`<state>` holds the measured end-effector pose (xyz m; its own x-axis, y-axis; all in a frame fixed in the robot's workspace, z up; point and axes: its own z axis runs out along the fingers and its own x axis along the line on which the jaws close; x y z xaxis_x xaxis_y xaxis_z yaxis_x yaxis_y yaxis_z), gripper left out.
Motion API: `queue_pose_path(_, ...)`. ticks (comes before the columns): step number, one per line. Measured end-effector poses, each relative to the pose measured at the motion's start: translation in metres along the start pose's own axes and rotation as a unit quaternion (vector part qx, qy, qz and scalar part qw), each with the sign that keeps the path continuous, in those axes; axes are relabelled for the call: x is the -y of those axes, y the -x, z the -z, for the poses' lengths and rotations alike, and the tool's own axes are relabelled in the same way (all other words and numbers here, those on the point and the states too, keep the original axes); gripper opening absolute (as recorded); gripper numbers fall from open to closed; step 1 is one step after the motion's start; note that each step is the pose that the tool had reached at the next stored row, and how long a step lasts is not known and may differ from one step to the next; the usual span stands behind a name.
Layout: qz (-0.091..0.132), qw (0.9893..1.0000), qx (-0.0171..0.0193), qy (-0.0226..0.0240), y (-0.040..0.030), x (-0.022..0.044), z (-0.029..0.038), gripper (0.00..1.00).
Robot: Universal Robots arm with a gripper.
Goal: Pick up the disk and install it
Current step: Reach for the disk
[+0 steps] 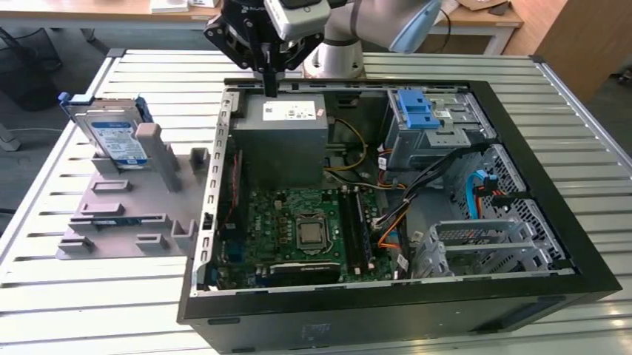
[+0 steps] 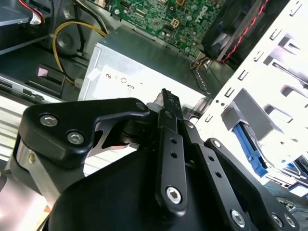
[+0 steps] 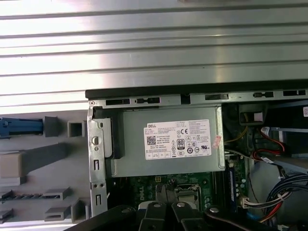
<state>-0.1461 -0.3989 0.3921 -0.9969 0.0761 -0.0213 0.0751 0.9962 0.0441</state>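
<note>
Gripper (image 1: pixel 269 90) pinched together, empty, over power supply (image 1: pixel 286 133), disk (image 1: pixel 115 137) upright in grey stand (image 1: pixel 129 211) well apart

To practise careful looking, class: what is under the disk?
A grey stand on the slatted table holds the disk upright. The stand's posts cover the disk's lower edge, so the seat beneath it cannot be seen.

One of each
One disk (image 1: pixel 115 139); one grey holder (image 1: pixel 129 214); one open computer case (image 1: pixel 395 314); one power-supply box (image 1: pixel 281 137); one motherboard (image 1: pixel 291 222)
</note>
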Motion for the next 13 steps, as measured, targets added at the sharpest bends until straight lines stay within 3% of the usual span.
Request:
queue_pose_path(8,0.000,1.0000,-0.0012,-0.0001,-0.0090,0.0006,-0.0003,0.11)
queue_pose_path(13,0.000,1.0000,-0.0011,0.0000,-0.0203,0.0014,-0.0006,0.11)
